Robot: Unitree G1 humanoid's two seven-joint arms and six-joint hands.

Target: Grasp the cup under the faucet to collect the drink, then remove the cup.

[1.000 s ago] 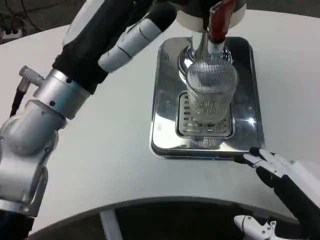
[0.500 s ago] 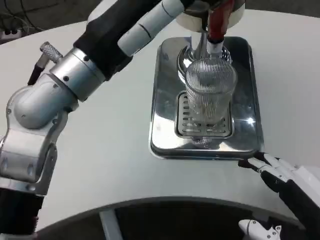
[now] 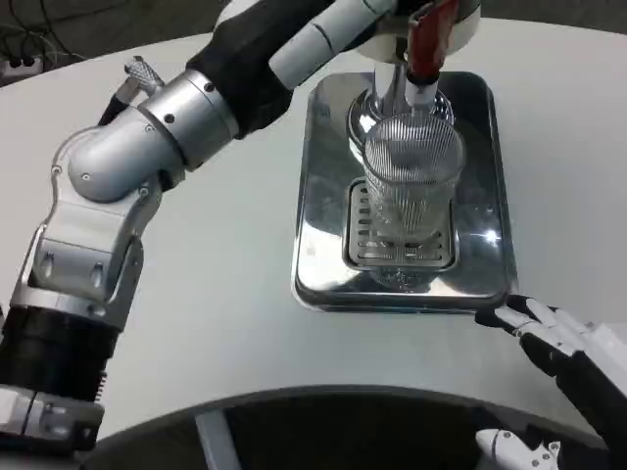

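— Two arms are on your screen; what do you see, biggest thing first?

— Your white table (image 3: 225,294) takes up most of the view. Your left arm (image 3: 118,215) reaches from the lower left up and across it to the top edge, where its hand is out of view, so you cannot tell how that hand stands.

— And the dispenser?

— You have the shiny metal tray (image 3: 323,255) at centre, with a slotted grate (image 3: 367,245) in it. The ribbed clear cup (image 3: 411,181) stands upright on that grate, right below the faucet (image 3: 397,88) with its red handle (image 3: 428,39).

— Your right hand?

— Your right hand (image 3: 563,348) lies at the lower right, fingers (image 3: 514,315) apart and empty, their tips just beside the tray's near right corner, well apart from the cup.
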